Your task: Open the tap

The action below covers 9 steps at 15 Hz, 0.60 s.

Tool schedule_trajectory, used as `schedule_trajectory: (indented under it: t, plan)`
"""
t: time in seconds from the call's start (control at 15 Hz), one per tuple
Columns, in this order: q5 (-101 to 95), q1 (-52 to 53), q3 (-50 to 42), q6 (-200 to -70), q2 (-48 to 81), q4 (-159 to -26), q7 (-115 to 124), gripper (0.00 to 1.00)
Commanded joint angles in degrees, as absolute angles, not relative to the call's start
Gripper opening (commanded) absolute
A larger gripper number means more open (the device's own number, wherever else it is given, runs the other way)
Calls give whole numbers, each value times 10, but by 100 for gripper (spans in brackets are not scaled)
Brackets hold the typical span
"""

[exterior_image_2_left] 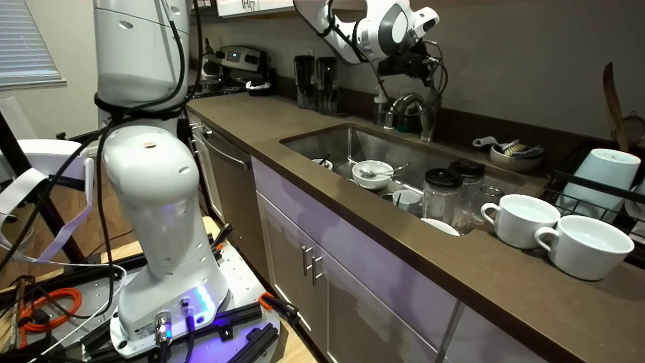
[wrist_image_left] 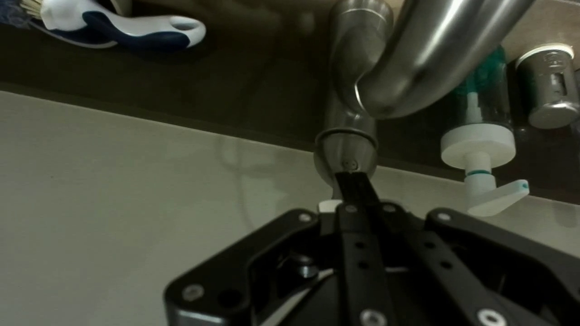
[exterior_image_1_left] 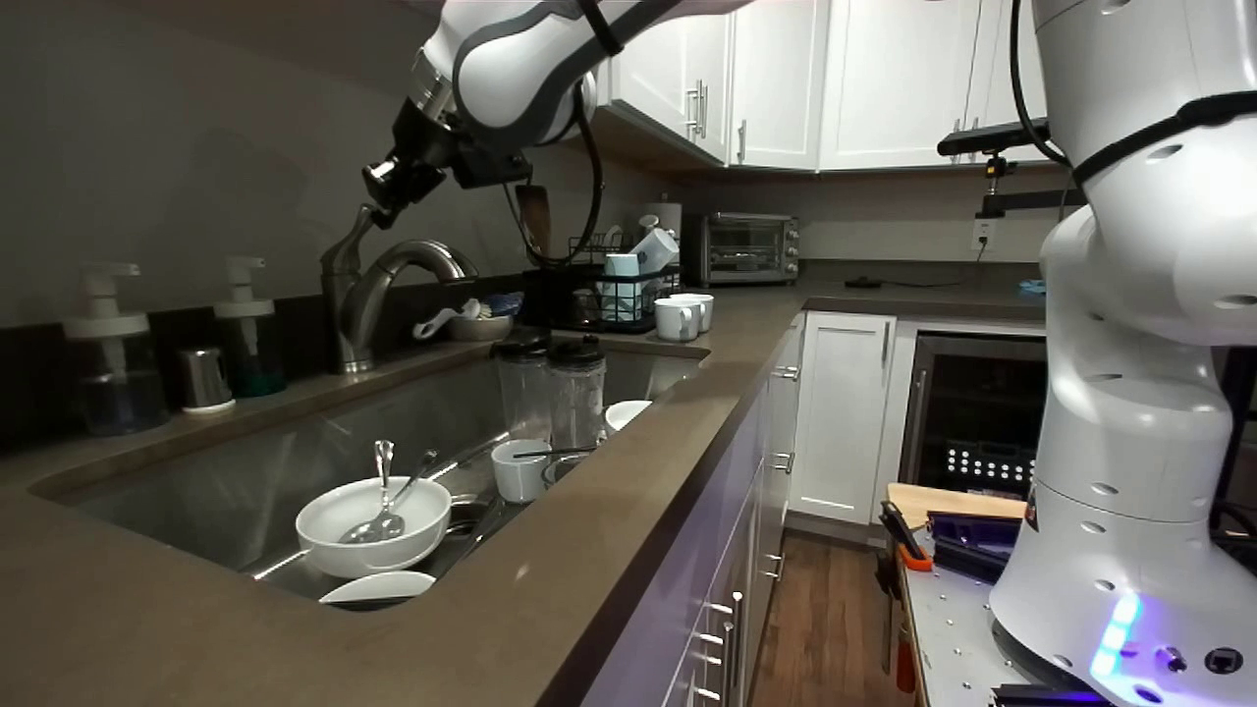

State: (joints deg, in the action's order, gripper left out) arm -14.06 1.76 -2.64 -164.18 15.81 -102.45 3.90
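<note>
The tap (exterior_image_1_left: 365, 304) is brushed steel with an arched spout and stands at the back rim of the sink. It also shows in an exterior view (exterior_image_2_left: 427, 118) and in the wrist view (wrist_image_left: 342, 108). Its lever handle (exterior_image_1_left: 346, 247) points up and tilts toward the gripper. My gripper (exterior_image_1_left: 385, 214) is at the top of the lever, above the spout. In the wrist view my gripper (wrist_image_left: 352, 174) has its two black fingertips together, with nothing seen between them. The fingers overlap the handle base and hide most of the lever. I cannot tell whether they touch it.
The sink (exterior_image_1_left: 236, 511) below holds a white bowl (exterior_image_1_left: 329, 530), a mug (exterior_image_1_left: 518, 471) and jars (exterior_image_1_left: 576, 393). Soap bottles (exterior_image_1_left: 108, 363) stand beside the tap. A brush (wrist_image_left: 136, 31) lies in a small bowl on its other side. White cups (exterior_image_2_left: 526, 219) and a dish rack stand farther along.
</note>
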Motion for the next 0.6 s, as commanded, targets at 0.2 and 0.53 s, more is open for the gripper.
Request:
schedule_trajectory:
  t: [0.2,0.53]
  plan:
    - [-155,31,-38,-1650,195,-970,58,2]
    - [-158,43,-50,-1652,201,-950,61,2]
